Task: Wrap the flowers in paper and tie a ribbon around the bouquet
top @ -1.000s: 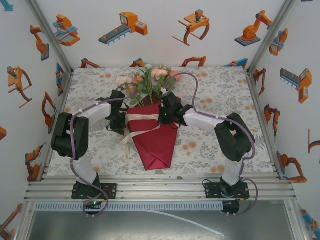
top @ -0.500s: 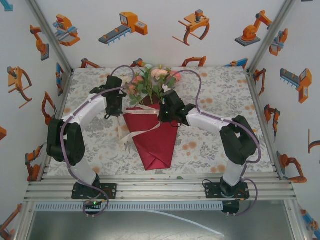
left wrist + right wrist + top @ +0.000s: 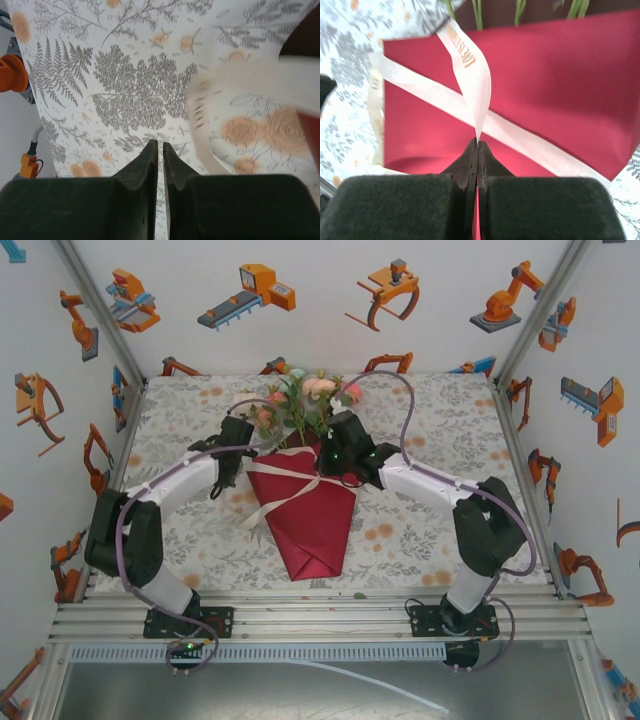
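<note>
Wrapping is judged complete: flowers [image 3: 305, 400] are enclosed in burgundy paper [image 3: 560, 75]. The ribbon [image 3: 470, 65], crossed ahead of the right claw [image 3: 477, 142], is pinched by it; left claw [image 3: 160, 147] narrowly parted, empty. Knot outstanding.

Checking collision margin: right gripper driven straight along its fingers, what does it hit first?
Probably the ribbon crossing the paper just ahead of the right gripper, which is shut on a strand of it; paper lies right behind. Depth is unclear.
</note>
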{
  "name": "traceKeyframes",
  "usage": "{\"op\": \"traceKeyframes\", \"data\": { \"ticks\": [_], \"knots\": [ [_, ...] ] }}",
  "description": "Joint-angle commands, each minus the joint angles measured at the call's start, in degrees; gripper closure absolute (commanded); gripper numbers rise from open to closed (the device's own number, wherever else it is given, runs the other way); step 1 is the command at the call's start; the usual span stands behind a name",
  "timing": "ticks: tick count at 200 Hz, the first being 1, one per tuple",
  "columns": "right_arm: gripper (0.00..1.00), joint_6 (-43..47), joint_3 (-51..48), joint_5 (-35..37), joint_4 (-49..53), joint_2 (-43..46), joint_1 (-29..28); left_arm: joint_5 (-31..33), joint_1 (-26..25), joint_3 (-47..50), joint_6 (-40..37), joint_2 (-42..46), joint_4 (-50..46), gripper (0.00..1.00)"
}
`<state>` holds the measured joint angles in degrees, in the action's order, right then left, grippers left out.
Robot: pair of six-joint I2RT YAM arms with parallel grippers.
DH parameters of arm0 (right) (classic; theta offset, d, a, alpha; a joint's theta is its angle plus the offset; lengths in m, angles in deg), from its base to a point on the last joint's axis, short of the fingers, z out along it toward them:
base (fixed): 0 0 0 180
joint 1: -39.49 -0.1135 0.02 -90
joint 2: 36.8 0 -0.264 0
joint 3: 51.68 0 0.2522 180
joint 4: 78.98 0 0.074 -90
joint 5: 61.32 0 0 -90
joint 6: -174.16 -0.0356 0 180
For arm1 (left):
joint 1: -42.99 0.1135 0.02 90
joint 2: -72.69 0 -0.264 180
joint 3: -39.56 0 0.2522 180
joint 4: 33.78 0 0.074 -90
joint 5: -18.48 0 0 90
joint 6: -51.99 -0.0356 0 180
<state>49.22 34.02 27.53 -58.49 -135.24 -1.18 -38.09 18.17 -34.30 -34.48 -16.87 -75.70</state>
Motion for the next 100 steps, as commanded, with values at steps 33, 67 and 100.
{"op": "traceKeyframes", "data": {
  "ticks": [33, 67, 100],
  "knots": [
    [1.0, -2.5, 9.4, 4.5, -1.6, -4.8, 0.4, 1.9, -0.8, 6.6, -4.2, 15.3, 10.5, 0.85],
    [0.9, -2.9, 10.3, 1.1, 0.4, -9.1, 0.4, -4.0, 0.4, 6.7, -3.5, 15.8, 9.1, 0.77],
    [0.63, 5.0, 8.8, 3.2, 5.1, -5.9, 1.1, -37.6, -2.9, 3.4, -7.3, 14.3, 13.0, 0.56]
  ]
}}
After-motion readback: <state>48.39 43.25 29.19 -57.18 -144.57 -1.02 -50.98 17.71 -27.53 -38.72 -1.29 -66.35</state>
